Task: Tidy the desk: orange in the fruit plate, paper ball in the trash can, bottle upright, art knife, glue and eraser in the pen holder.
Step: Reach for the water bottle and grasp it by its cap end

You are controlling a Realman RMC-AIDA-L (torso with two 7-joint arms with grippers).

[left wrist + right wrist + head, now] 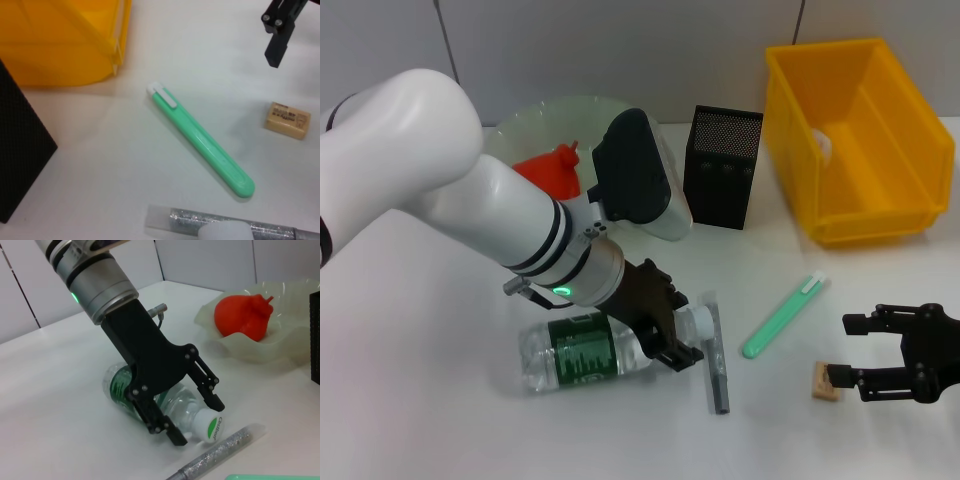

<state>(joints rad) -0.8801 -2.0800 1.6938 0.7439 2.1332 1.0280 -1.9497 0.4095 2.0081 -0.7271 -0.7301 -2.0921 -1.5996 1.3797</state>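
The left gripper (667,330) sits low over the middle of the white desk (430,400), its black fingers (212,399) spread to either side of the neck of the bottle (582,352), which lies on its side with the cap toward 3 o'clock; the jaws straddle it without visibly closing on it. Just beside the cap lies a silver glitter glue stick (718,362), and at 3 o'clock from that a green art knife (784,316) lies slanted. The right gripper (880,352) rests near the desk's 4 o'clock edge, jaws open, with the tan eraser (827,382) just at its lower fingertip. The orange (552,168) sits in the fruit plate (535,125) at 11 o'clock. The black mesh pen holder (723,168) stands at 12 o'clock, and the yellow trash can (860,140) at 1 o'clock holds the paper ball (822,145).
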